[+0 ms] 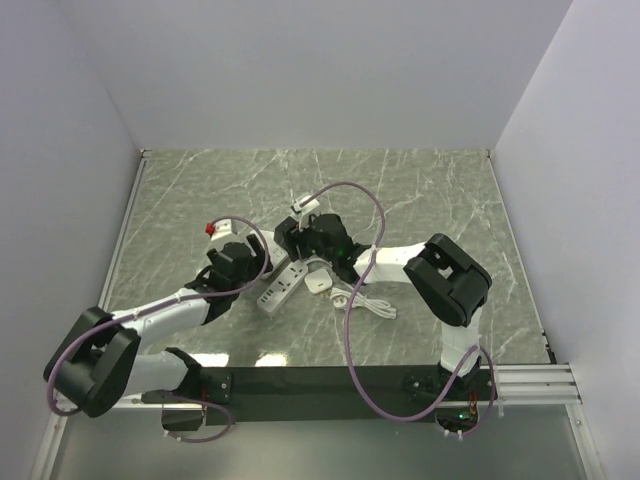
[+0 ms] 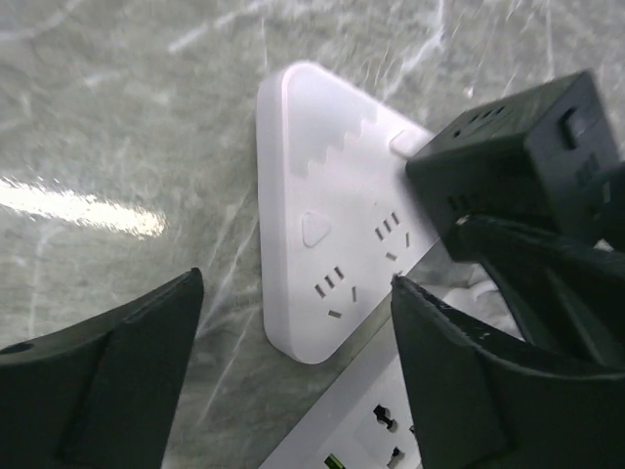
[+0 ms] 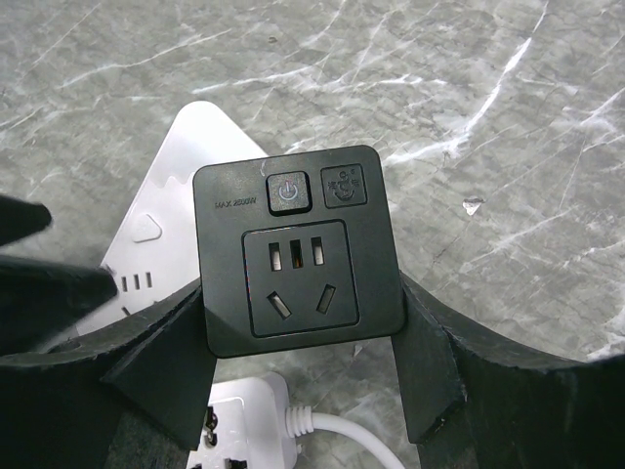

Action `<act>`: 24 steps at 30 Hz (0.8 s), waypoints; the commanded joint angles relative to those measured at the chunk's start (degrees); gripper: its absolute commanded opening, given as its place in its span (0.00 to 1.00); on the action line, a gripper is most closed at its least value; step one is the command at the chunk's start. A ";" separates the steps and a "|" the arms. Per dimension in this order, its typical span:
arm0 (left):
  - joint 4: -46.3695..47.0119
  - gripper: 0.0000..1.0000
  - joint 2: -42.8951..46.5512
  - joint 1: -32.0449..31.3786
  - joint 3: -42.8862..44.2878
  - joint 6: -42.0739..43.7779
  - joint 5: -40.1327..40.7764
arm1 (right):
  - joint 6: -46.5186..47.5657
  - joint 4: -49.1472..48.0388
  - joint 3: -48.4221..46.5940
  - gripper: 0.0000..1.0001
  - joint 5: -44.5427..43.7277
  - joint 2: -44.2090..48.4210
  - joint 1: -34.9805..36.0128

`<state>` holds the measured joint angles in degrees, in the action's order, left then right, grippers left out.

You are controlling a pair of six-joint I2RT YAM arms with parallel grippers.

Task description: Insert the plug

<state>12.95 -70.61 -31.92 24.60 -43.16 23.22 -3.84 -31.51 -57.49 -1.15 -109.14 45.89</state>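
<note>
I'm seeing bright, even light overhead; glare streaks the marble table, close foreground soft and blurred.

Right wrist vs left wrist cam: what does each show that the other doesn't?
Right wrist only: the front face of the black plug adapter, with its power button and socket holes, clamped in the right end effector; a white cable. Left wrist only: the open left end effector, and a second strip with its sockets. Both: the white power strip on the marble table, and the adapter.
</note>
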 commanded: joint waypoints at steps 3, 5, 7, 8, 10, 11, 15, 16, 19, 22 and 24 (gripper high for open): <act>-0.22 0.86 2.41 2.73 3.26 2.46 2.18 | -0.73 5.76 3.70 0.00 -1.84 -1.95 0.08; 2.15 0.86 1.10 4.67 3.52 3.07 0.69 | -0.82 5.49 3.88 0.00 -1.67 -1.86 0.08; 5.32 0.85 -0.57 7.74 4.05 3.95 -0.81 | -1.00 5.32 4.06 0.00 -1.32 -1.69 0.08; 5.94 0.85 -2.84 8.62 4.49 4.13 -0.98 | -1.00 5.14 4.14 0.00 -1.23 -1.69 0.08; 7.95 0.84 -5.32 10.73 5.81 4.75 -3.52 | -1.00 4.88 4.50 0.00 -0.87 -1.43 0.08; 9.27 0.83 -7.42 11.35 5.98 4.92 -5.19 | -1.00 4.79 4.50 0.00 -0.79 -1.34 0.08; 15.69 0.81 -11.65 13.72 5.46 5.19 -13.37 | -1.00 4.88 4.41 0.00 -0.61 -0.90 0.17; 16.83 0.81 -12.18 13.99 5.20 5.01 -16.42 | -0.91 4.88 4.50 0.00 -0.52 -0.81 0.08; 20.97 0.81 -14.02 14.78 3.88 4.05 -21.80 | -1.00 5.14 4.15 0.00 -0.35 -1.07 0.08; 24.22 0.81 -16.13 15.31 3.00 3.26 -24.45 | -1.17 5.23 3.71 0.00 -0.08 -1.60 0.08; 25.01 0.81 -17.89 15.48 3.35 2.55 -25.94 | -1.26 5.23 3.62 0.00 0.27 -1.69 0.17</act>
<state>31.90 -86.50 -16.95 28.18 -39.88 2.96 -4.84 -34.52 -55.44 -0.97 -108.92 45.89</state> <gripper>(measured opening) 0.813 0.702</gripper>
